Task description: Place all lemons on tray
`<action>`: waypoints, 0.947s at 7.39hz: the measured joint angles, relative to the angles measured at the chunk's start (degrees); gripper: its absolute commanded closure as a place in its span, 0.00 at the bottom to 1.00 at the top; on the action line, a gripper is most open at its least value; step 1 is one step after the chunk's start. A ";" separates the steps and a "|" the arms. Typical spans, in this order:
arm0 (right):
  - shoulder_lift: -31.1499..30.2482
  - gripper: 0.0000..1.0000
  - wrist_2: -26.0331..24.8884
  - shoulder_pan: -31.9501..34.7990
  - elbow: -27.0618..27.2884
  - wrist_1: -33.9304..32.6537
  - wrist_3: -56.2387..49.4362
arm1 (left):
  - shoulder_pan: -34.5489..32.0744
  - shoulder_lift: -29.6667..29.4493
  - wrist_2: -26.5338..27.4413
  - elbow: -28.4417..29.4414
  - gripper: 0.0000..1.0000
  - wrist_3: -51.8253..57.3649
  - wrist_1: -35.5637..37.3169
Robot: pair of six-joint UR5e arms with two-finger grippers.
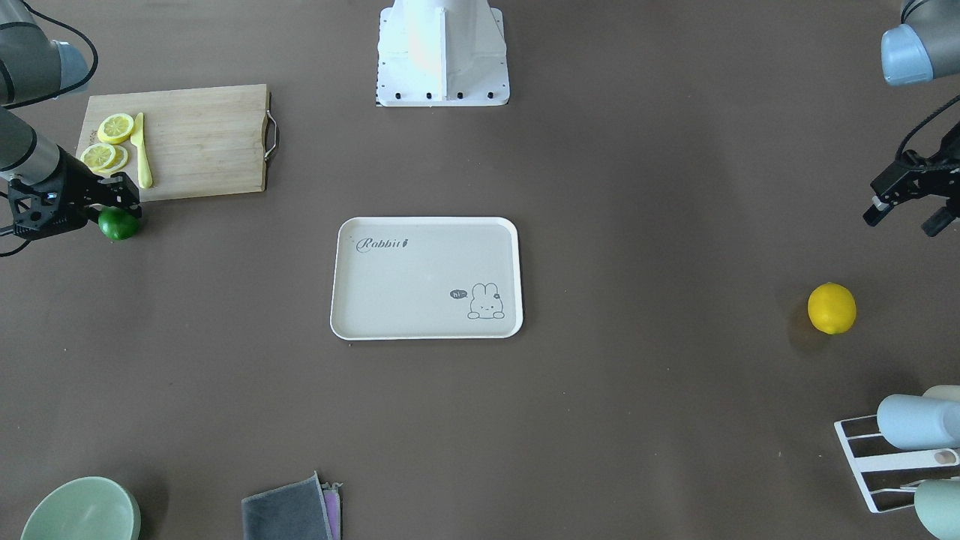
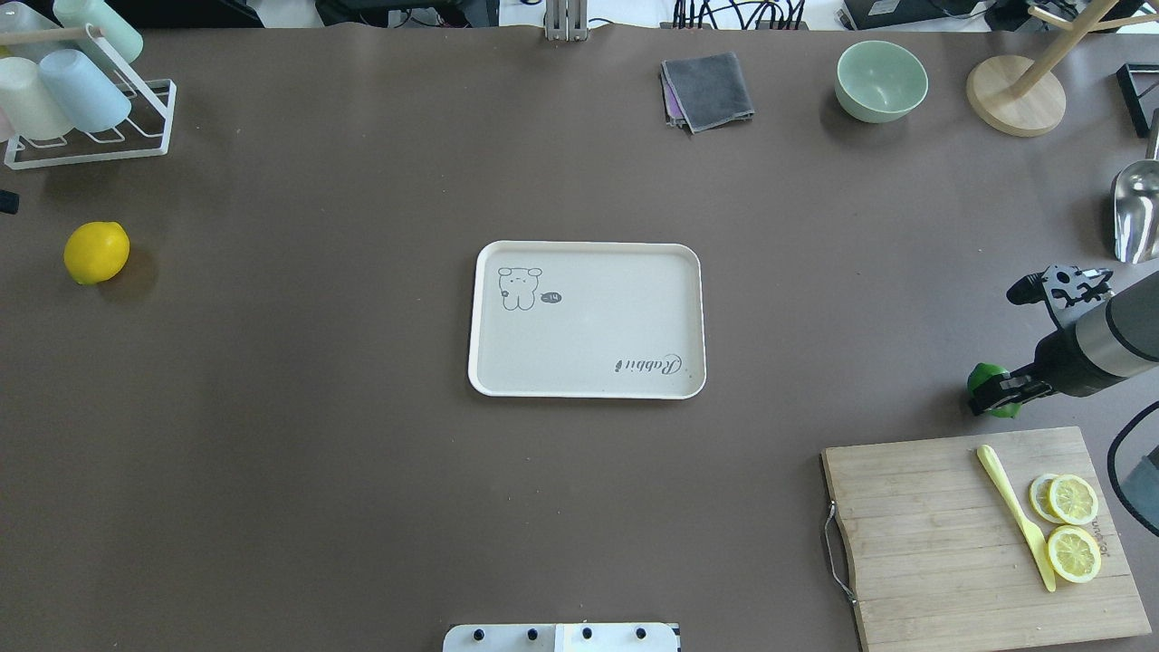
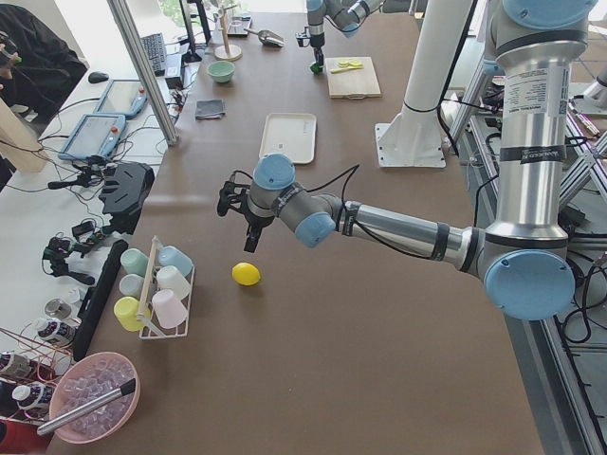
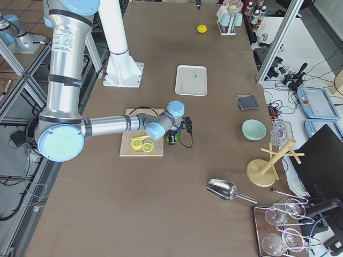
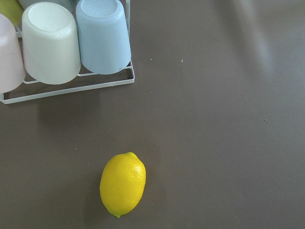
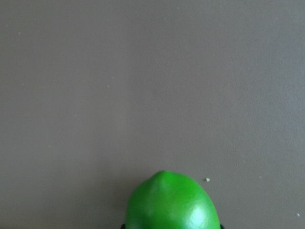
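The yellow lemon lies on the table far from the tray, and also shows in the left wrist view. My left gripper hangs open and empty above and beside it. The green lemon lies by the corner of the cutting board, partly hidden by my right gripper. That gripper is low over it, and its jaws are closed on it. The right wrist view shows the green lemon on the table, at the bottom edge. Nothing lies on the tray.
A wooden cutting board holds lemon slices and a yellow toy knife. A cup rack stands near the yellow lemon. A green bowl, a grey cloth, a wooden stand and a metal scoop lie along the table's edges.
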 measured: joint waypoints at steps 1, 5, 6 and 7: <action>0.17 1.00 1.11 0.41 1.22 -0.23 0.03 | 0.58 -0.75 0.08 0.58 0.02 0.01 -0.01; 3.19 1.00 4.72 2.63 5.21 -0.94 4.44 | 5.07 -5.33 5.55 6.62 0.02 6.00 -1.37; 5.03 1.00 4.69 2.67 5.32 -0.97 7.05 | 5.45 -5.72 7.31 8.89 0.02 12.80 -1.91; 7.12 1.00 4.58 2.67 5.33 -1.13 9.54 | 5.59 -6.21 8.13 11.21 0.02 18.67 -2.29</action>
